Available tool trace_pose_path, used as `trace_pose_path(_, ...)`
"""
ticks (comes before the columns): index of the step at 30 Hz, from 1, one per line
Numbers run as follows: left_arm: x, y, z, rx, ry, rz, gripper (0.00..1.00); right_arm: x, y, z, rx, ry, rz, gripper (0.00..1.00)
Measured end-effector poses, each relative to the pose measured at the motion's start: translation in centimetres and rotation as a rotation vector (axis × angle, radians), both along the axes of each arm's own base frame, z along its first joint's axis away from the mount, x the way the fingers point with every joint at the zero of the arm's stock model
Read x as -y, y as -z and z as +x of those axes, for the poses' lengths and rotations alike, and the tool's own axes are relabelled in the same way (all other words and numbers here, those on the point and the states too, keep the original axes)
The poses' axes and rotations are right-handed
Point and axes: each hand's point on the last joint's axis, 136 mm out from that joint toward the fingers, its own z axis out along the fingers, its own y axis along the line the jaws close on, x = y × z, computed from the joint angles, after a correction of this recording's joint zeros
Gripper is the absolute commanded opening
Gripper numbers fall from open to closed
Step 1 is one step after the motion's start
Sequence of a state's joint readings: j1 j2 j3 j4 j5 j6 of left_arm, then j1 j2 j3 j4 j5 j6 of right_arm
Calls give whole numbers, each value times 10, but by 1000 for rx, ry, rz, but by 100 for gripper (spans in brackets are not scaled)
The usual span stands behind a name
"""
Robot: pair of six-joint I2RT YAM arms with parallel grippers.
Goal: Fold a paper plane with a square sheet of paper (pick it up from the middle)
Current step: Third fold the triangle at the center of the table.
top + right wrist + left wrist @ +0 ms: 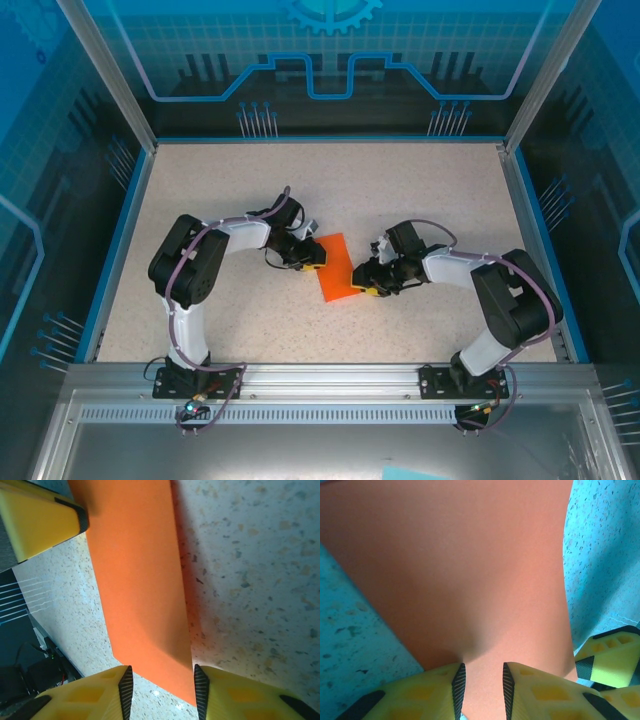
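Orange paper [337, 268] first: look mid-table, flat as a narrow strip between the two arms. At its left end, keep the left gripper [482, 680] spread astride the edge, pads either side and not yet pinching, and close only after squaring up with the long edge. At its right end, treat the right gripper [162, 680] the same, parted around the near corner, then press evenly to avoid skewing the layers.
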State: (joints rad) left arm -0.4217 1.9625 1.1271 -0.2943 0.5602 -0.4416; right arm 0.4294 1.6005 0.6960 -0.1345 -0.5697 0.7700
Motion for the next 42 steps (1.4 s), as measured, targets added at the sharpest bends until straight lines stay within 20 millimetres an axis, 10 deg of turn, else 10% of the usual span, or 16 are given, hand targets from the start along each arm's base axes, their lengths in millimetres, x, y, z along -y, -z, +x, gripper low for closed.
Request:
trace_pose_path(15,0,-1,0,-3,4,-1,31,-7,-14,6,13,11,38,10)
trace_pose_path(42,0,-2,1,-10,3,-13,31,-66,-26,30,69,-101,66,9)
